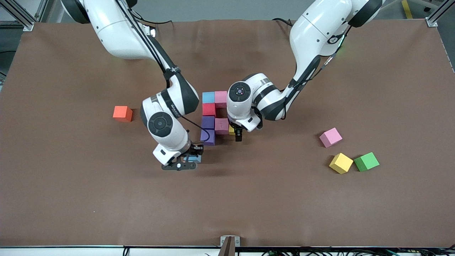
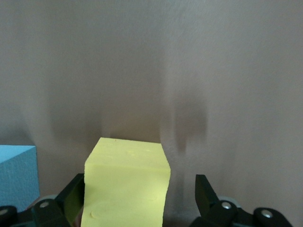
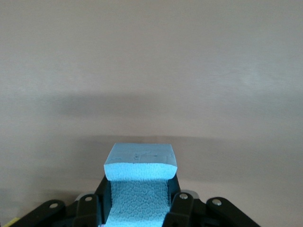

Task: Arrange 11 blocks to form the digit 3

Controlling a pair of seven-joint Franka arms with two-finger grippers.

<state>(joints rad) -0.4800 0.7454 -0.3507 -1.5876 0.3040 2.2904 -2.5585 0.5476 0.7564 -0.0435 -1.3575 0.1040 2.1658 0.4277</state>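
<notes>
On the brown table (image 1: 71, 199) in the front view we see the digit 3 (image 1: 214, 117) partly built from soft, square foam blocks. A blue cube (image 1: 208, 97) and a pink cube (image 1: 220, 98) make the bar farthest from the front camera. Nearer come a red cube (image 1: 209, 109), then two purple cubes (image 1: 208, 130) in one column, with a second pink cube (image 1: 221, 126) beside them. The left gripper (image 1: 238, 137) sits low beside that pink cube, on a yellow cube (image 1: 231, 130) we can barely see. The right gripper (image 1: 185, 161) is just nearer the camera than the purple cubes, with a light blue cube (image 1: 194, 159) in it. A loose pink cube (image 1: 330, 137) and a loose yellow cube (image 1: 341, 163) lie toward the left arm's end, the yellow one touching a green cube (image 1: 366, 161). An orange cube (image 1: 122, 113) sits alone toward the right arm's end.

From the left wrist view we see the yellow cube (image 2: 127, 187), smooth and matte, between the black fingers (image 2: 207, 194). One finger touches it; the other stands apart, so the left gripper (image 2: 137, 201) has let go. A blue cube's corner (image 2: 18, 172) shows beside it.

From the right wrist view we see the light blue cube (image 3: 139, 182) with a bumpy face. The right gripper (image 3: 139, 208) squeezes it tight on both sides.
</notes>
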